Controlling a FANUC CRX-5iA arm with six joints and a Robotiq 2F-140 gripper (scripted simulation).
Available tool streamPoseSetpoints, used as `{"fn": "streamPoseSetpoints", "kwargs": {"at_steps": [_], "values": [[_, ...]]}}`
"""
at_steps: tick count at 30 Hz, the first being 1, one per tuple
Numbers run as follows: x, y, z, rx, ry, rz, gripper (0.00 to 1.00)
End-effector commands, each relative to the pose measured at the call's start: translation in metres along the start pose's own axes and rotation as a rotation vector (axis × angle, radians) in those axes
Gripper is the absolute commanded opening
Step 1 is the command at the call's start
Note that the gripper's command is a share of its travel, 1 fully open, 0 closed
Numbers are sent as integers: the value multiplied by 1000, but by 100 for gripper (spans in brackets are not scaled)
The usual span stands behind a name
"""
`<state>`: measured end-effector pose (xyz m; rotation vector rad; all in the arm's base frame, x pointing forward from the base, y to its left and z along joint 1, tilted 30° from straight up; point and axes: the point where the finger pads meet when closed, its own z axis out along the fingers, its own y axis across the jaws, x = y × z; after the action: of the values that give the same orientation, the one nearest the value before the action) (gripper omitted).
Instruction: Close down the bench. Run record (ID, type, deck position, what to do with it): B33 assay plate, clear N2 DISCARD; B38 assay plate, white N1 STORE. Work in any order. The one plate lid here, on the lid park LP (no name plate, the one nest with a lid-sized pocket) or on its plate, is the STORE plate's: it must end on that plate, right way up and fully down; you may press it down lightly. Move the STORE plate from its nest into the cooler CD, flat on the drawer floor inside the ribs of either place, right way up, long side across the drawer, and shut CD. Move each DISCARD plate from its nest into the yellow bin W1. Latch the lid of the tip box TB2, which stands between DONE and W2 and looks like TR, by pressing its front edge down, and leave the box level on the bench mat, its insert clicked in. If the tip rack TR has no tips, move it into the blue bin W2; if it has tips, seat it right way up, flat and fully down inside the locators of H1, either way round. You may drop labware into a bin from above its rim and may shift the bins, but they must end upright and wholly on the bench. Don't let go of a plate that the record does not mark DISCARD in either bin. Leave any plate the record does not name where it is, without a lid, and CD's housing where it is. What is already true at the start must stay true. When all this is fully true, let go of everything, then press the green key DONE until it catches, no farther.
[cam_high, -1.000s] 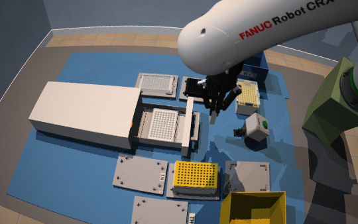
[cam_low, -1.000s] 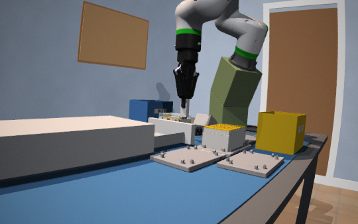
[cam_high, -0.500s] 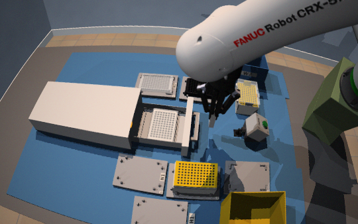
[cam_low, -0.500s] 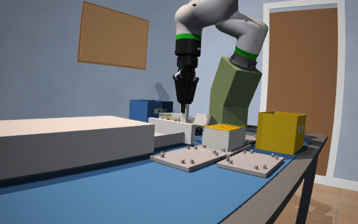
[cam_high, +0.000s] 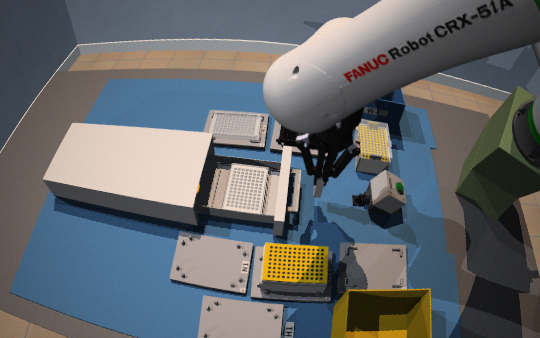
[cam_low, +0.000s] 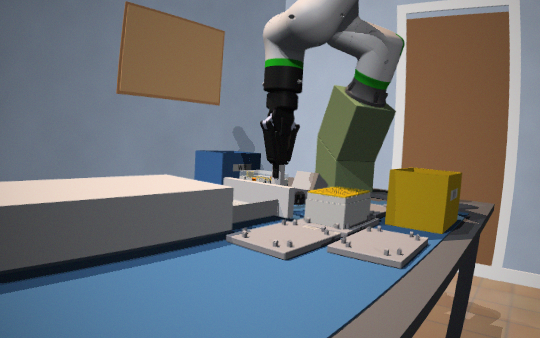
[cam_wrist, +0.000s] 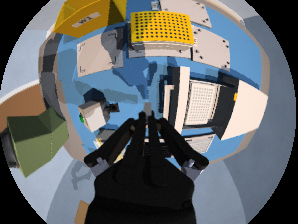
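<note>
My gripper (cam_high: 318, 189) (cam_low: 280, 173) (cam_wrist: 147, 107) is shut and holds nothing. It hangs low just right of the front panel (cam_high: 285, 190) (cam_low: 260, 192) of the cooler CD's open drawer; I cannot tell whether it touches. The white plate (cam_high: 245, 187) (cam_wrist: 200, 99) lies flat in the drawer, and I cannot tell whether the lid is on it. The CD housing (cam_high: 130, 167) (cam_low: 110, 210) stands at the left. Nest N1 (cam_high: 210, 262) and the lid park LP are empty. The tip rack TR (cam_high: 295, 265) (cam_low: 337, 205) (cam_wrist: 160, 27), full of yellow tips, sits on a nest between N1 and LP. Nest H1 (cam_high: 240, 317) is empty.
Tip box TB2 (cam_high: 373, 145) stands between the DONE key box (cam_high: 387, 192) (cam_wrist: 93, 116) and the blue bin W2 (cam_high: 390, 107) (cam_low: 225, 165). The yellow bin W1 (cam_high: 382, 312) (cam_low: 422, 200) (cam_wrist: 93, 6) is at the front right. Another plate (cam_high: 235, 125) sits on a rear nest beside a dark-pocketed nest (cam_high: 287, 136).
</note>
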<state>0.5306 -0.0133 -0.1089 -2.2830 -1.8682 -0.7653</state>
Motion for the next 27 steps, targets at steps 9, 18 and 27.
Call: {"fn": "streamPoseSetpoints", "kwargs": {"at_steps": [9, 18, 27], "values": [[0, 0, 12, 0, 0, 0, 0], [0, 0, 22, 0, 0, 0, 0], [0, 0, 34, 0, 0, 0, 0]]}}
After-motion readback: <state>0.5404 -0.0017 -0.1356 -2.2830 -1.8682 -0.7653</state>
